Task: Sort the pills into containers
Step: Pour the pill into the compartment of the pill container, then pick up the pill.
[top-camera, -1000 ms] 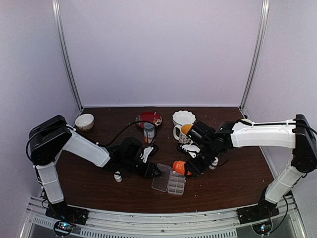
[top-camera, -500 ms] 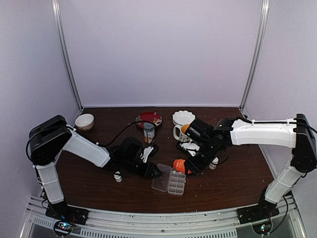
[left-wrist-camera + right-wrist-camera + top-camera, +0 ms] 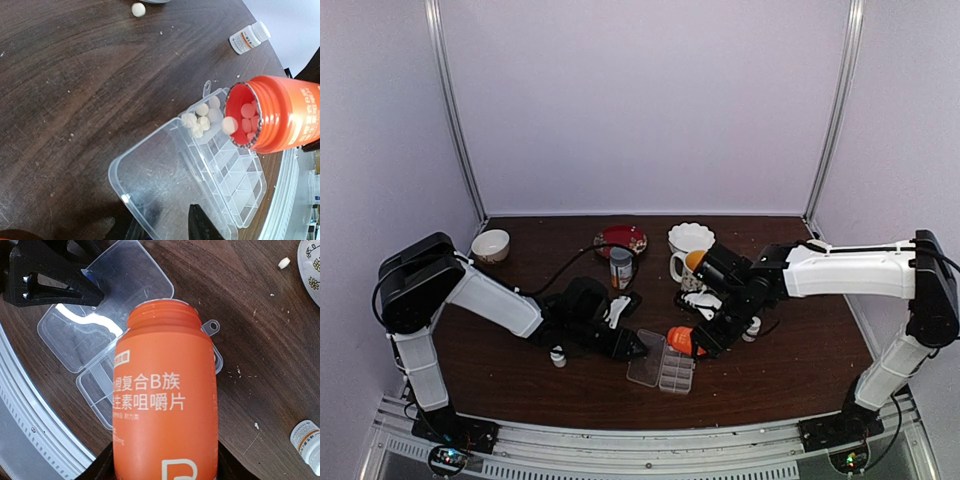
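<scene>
Orange bottle (image 3: 280, 120), clenched in right fingers (image 3: 104, 469), tilts at 1 o'clock of pill box (image 3: 165, 180). Pour gently so pills (image 3: 200, 120) drop singly; left fingers (image 3: 55, 285) grip nothing.

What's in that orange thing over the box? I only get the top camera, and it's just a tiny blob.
Observer: It's an orange bottle, tipped over with its cap off. The left wrist camera shows pills at its mouth.
Operator: Are any in the box?
Observer: Yes. Several lie in cells at one end of the clear pill box.
Operator: Did any spill?
Observer: One loose pill lies on the table, well away from the box.
</scene>
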You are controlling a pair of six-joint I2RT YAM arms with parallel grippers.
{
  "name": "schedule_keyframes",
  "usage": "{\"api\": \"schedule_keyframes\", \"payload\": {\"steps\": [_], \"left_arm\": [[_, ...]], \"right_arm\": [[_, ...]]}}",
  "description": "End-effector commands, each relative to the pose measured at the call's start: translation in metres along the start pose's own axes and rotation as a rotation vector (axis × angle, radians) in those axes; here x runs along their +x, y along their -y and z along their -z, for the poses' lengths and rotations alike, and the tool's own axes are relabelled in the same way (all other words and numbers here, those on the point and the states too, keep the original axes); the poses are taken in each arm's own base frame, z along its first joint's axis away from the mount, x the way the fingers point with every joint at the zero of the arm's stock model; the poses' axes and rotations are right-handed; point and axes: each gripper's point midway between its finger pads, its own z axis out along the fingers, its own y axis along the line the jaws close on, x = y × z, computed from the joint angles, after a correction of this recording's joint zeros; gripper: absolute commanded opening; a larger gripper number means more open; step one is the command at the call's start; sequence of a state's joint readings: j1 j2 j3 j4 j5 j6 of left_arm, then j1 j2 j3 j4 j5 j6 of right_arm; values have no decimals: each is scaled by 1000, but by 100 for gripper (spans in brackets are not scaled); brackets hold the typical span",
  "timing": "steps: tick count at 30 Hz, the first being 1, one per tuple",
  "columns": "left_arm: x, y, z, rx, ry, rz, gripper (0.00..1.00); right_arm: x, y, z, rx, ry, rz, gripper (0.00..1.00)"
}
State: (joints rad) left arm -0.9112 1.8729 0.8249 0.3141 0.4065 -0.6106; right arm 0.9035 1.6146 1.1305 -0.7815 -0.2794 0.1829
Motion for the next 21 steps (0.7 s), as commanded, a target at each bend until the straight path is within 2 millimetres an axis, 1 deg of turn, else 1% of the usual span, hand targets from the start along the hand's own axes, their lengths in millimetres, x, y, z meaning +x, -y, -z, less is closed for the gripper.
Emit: {"api": "schedule_keyframes", "payload": {"steps": [1, 4, 6, 11, 14, 17, 21], "left_arm": [[-8, 8, 1, 10, 27, -35, 40], [-11, 11, 5, 8, 35, -37, 48], [-14, 14, 7, 11, 41, -37, 53], [-20, 18, 16, -14, 38, -35, 58], [-27, 20, 26, -56, 35, -42, 60], [-37, 23, 39, -99, 45, -51, 62], [-42, 21, 55, -174, 27, -49, 63]], "right_arm": [[-10, -10, 15, -57, 130, 33, 0], [-14, -15, 23, -100, 219, 64, 0], [-19, -18, 34, -119, 304, 87, 0], [-22, -30, 59, -184, 479, 164, 0], [-27, -42, 84, -237, 637, 219, 0], [-31, -45, 111, -248, 806, 262, 0], [-38, -49, 148, -243, 1018, 316, 0]]}}
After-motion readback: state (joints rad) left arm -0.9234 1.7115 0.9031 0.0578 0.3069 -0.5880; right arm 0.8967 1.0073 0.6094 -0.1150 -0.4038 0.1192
